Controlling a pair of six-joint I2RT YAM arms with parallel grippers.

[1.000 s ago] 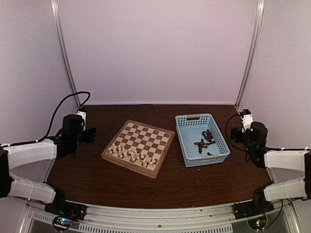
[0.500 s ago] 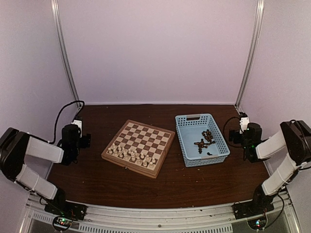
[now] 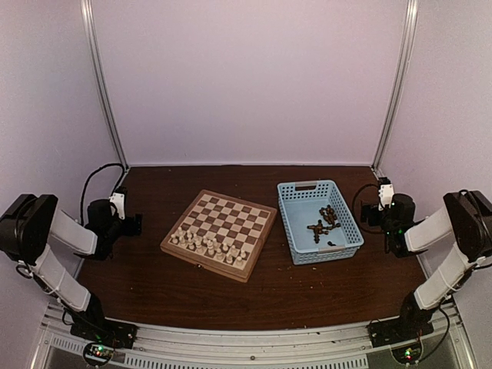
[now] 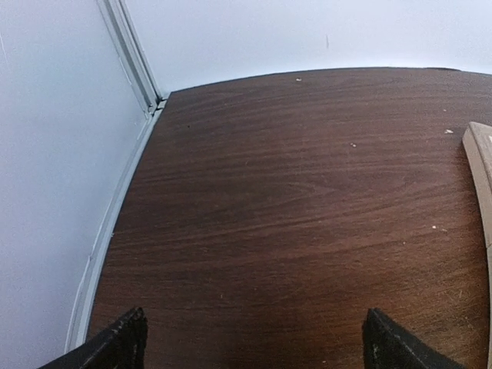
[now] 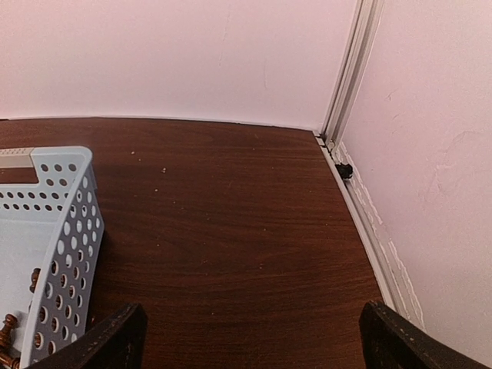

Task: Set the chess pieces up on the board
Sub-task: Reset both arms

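The board [image 3: 235, 218] lies left of centre, tan and brown squares inside a light wood rim. Cream-white chess pieces [image 3: 206, 244] stand in two rows along its near side. Several dark brown chess pieces [image 3: 324, 222] lie loose in the light-blue basket. My left gripper [image 3: 133, 224] sits low by the left wall, well apart from the board. It is open over bare table [image 4: 254, 350], and only the board's rim [image 4: 480, 163] shows at the right edge. My right gripper [image 3: 370, 215] is just right of the basket, also open and empty [image 5: 254, 342].
The light-blue perforated basket [image 3: 327, 253] stands right of the board; its wall [image 5: 54, 231] fills the left of the right wrist view, with dark pieces [image 5: 8, 332] inside. White walls and metal corner posts [image 5: 347, 73] enclose the dark wooden table [image 3: 254, 296].
Both arms have bent more and come lower. The left gripper drew lower; the right settled beside the basket. The pieces have not moved.
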